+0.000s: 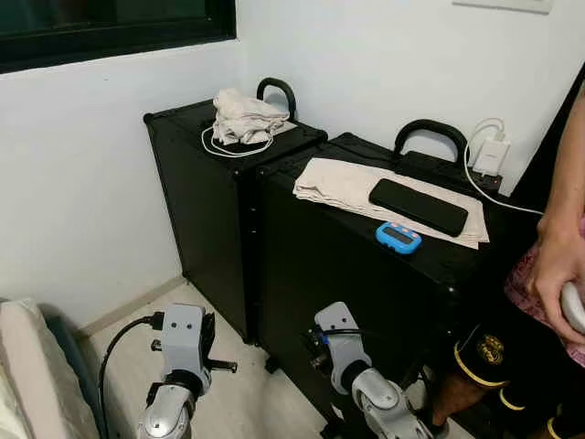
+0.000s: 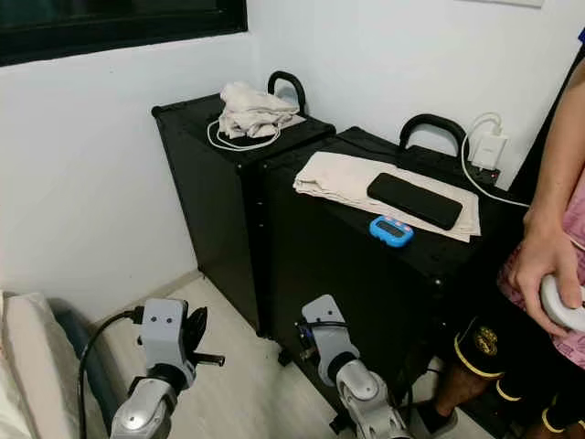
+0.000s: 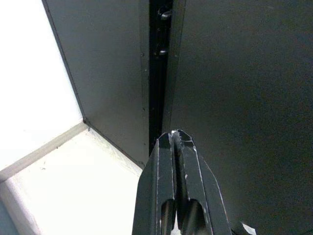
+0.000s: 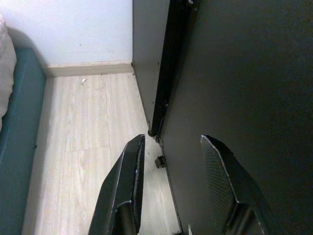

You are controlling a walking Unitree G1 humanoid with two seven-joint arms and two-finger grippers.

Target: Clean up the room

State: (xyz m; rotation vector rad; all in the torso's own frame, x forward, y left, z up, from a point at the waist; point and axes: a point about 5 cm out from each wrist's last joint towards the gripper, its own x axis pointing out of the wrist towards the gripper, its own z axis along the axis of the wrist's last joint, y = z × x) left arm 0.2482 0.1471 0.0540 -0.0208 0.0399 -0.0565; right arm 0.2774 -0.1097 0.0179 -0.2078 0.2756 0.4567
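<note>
Room corner with white walls and pale wood-look floor (image 4: pixel 93 127), holding two tall black hard cases with looped handles side by side: far case (image 1: pixel 196 197) against the wall under the dark window, near case (image 1: pixel 366 274) just beside it, a narrow gap between. On the near case's top, a flat folded beige cloth (image 1: pixel 343 183), with a black rectangular phone (image 1: pixel 418 207) lying on it and a small blue digital timer (image 1: pixel 398 237) at the cloth's front edge. On the far case's top, a crumpled off-white cloth (image 1: pixel 245 117) over a coiled white cable (image 1: pixel 228 148). White charger (image 1: pixel 493 154) plugged into a black power strip on the near case's top. At the right, a person's hand (image 2: pixel 539 265) around a white object. Low in front of the cases, left gripper (image 3: pixel 175 139) pressed closed and empty, right gripper (image 4: pixel 171 147) spread wide, empty, facing the near case's side.
</note>
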